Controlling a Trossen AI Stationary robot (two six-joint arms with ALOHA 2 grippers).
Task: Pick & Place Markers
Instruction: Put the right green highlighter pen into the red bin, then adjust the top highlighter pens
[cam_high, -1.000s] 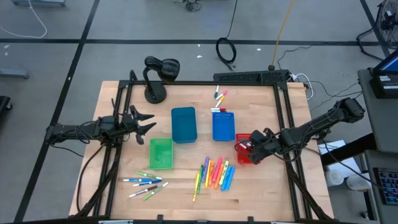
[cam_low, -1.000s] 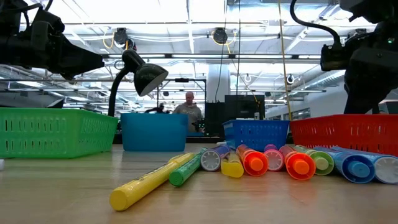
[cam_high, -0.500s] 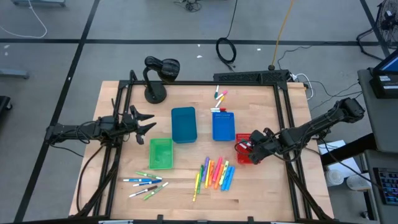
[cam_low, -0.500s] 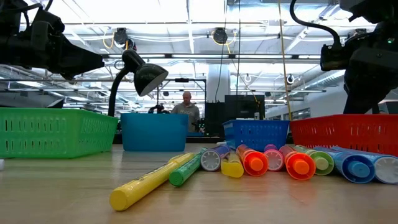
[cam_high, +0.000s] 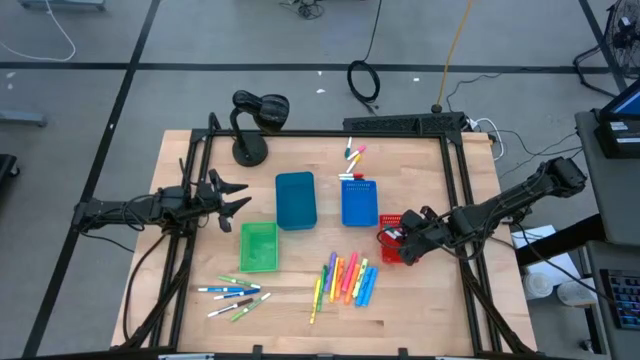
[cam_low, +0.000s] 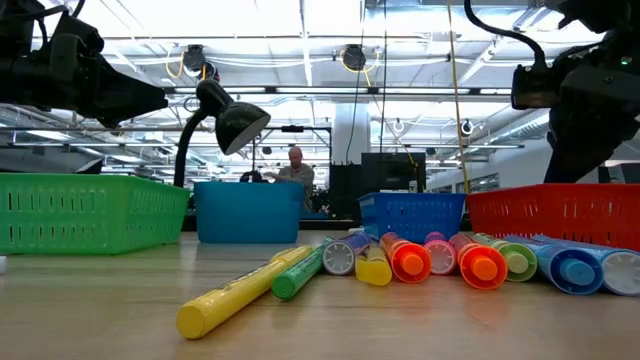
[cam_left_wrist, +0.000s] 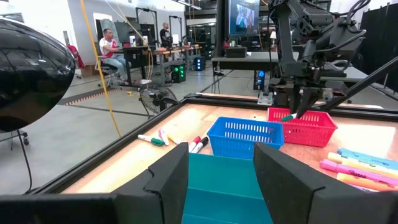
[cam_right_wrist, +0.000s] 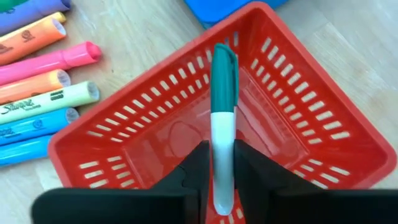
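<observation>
- A white-bodied marker with a green cap (cam_right_wrist: 222, 124) stands between the fingers of the right pincer (cam_right_wrist: 214, 163), at the lower middle of the right wrist view, hanging over the inside of the red slotted plastic bin (cam_right_wrist: 323, 134); the fingers sit close against it, so it looks pinched, not yet dropped.
- The red bin shows no other marker inside, so sorting seems barely begun.
- Left to do: the row of neon highlighters (cam_high: 347, 280) at the lower middle of the high view, the thin white pens (cam_high: 232, 294) at lower left, and a few pens (cam_high: 353, 153) beyond the blue slotted bin (cam_high: 360, 203).
- The left pincer (cam_high: 232, 195) waits spread wide at the bench's (cam_high: 420, 315) left edge.
- "Sharpie" reads on a pale yellow highlighter (cam_right_wrist: 46, 104).
</observation>
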